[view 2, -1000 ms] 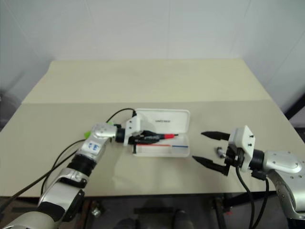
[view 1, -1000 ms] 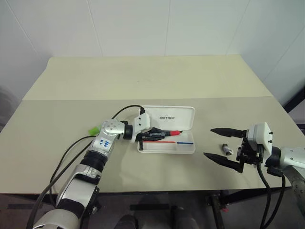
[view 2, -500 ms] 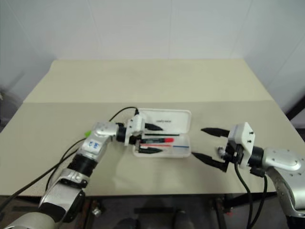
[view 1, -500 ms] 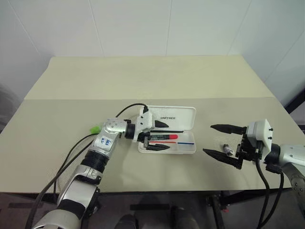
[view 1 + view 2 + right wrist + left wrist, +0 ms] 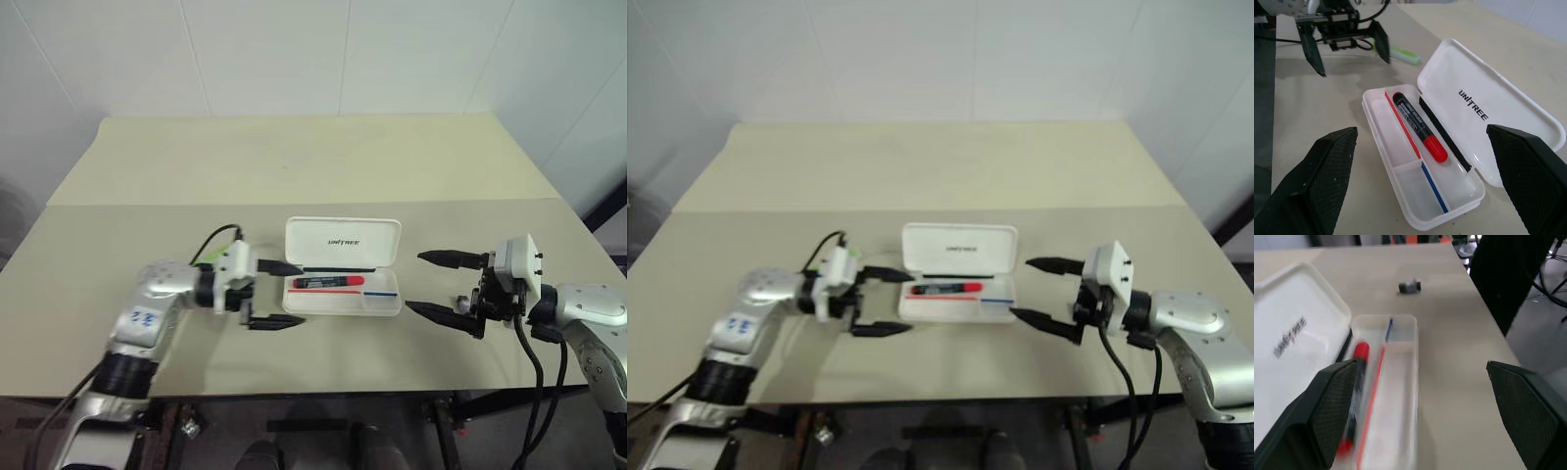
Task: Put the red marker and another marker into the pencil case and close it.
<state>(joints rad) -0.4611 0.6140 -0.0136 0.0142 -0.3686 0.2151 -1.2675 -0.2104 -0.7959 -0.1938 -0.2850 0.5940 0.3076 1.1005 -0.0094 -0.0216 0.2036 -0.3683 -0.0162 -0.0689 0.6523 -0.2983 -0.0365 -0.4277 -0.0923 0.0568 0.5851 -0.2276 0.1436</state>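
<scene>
Already the red marker (image 5: 1418, 127) lay inside the pencil case (image 5: 342, 305), in the tray's rear channel against the hinge, cap toward the case's right end. The case sat open on the table (image 5: 313, 166), its lid (image 5: 1488, 110) tipped back. The green highlighter (image 5: 1404, 54) rested on the table off the case's left end, just behind the left gripper (image 5: 276, 294), whose jaws stood spread wide and empty just beside that end. The right gripper (image 5: 436, 284) hovered off the case's right end, jaws likewise spread, holding nothing. A small grey object (image 5: 1410, 286) lay on the table beyond that same right end.

The highlighter looked light, stiff and smooth, probably inclined to roll or squirt out of a careless pinch. Its chunky barrel seemed the best place to take hold, across the middle rather than on the tapering cap. The case itself appeared to be thin hard plastic, light enough to skate across the table when pushed; closing it would likely go best by pressing the lid's free long edge down while the other gripper steadied the tray.
</scene>
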